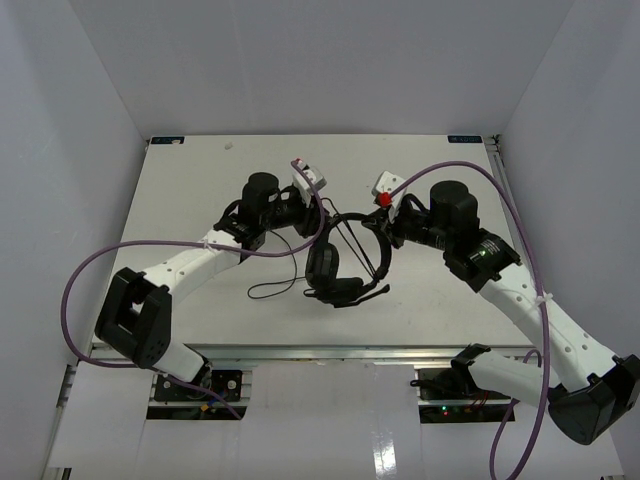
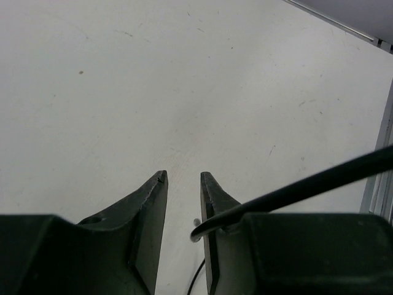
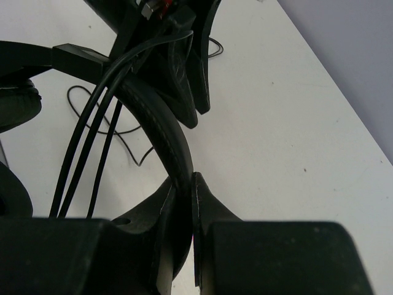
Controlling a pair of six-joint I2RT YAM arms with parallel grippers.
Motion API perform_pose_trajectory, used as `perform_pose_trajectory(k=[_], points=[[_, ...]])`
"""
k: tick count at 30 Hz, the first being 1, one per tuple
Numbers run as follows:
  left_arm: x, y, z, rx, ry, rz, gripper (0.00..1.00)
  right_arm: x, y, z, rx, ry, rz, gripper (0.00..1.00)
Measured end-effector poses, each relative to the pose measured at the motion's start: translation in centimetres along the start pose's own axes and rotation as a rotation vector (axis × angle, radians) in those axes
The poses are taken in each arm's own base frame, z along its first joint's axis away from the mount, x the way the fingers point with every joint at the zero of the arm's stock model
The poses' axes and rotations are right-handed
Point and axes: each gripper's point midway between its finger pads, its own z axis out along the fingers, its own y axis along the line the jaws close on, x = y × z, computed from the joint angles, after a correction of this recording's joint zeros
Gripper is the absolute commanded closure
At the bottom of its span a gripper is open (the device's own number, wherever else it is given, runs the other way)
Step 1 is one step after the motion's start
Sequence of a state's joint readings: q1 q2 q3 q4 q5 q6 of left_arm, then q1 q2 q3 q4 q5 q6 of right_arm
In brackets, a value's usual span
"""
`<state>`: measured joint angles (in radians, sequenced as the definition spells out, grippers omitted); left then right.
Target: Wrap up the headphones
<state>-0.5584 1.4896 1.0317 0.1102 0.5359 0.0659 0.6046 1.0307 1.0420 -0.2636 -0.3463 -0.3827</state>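
Observation:
The black headphones [image 1: 338, 272] hang above mid-table, earcups toward me and the headband [image 1: 372, 232] arching up to the right. My right gripper [image 1: 388, 226] is shut on the headband [image 3: 153, 117], which runs down between the right gripper's [image 3: 184, 179] jaws. Several strands of thin black cord [image 3: 92, 141] cross the arch. My left gripper [image 1: 322, 214] hovers by the arch's left end. In the left wrist view the left gripper [image 2: 183, 176] is open, with the cord [image 2: 307, 184] draped over its right finger, not pinched. A slack loop of cord [image 1: 272, 291] lies on the table.
Thick purple arm cables [image 1: 505, 200] loop at the left [image 1: 75, 275] and over the right arm. White walls enclose the table [image 1: 200, 180] on three sides. A metal rail [image 2: 382, 166] edges the table in the left wrist view.

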Motion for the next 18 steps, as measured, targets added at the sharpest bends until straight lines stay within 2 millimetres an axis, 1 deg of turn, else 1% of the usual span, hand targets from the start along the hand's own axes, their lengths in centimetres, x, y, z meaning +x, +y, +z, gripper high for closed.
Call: perform_pose_trajectory(k=[3,6,10,14,18], points=[[1.1,-0.4,-0.2,0.027,-0.019,-0.052,0.56,-0.6,0.3,-0.1,-0.024,-0.015,0.016,0.92],[1.5,-1.2,-0.5,0.07,-0.053,-0.091,0.56,-0.9,0.3,-0.2,-0.036,-0.017,0.029,0.92],[1.5,-2.4,-0.6,0.13,-0.107,-0.131,0.58,-1.9,0.1,-0.4,-0.042,-0.032,0.039,0.92],[1.0,-3.8,-0.7,0.2,-0.188,-0.17,0.59,-3.5,-0.4,-0.8,-0.037,-0.056,0.043,0.92],[1.3,-4.4,-0.3,0.255,-0.238,-0.229,0.6,-4.8,-1.2,-1.1,-0.02,-0.078,0.05,0.92]])
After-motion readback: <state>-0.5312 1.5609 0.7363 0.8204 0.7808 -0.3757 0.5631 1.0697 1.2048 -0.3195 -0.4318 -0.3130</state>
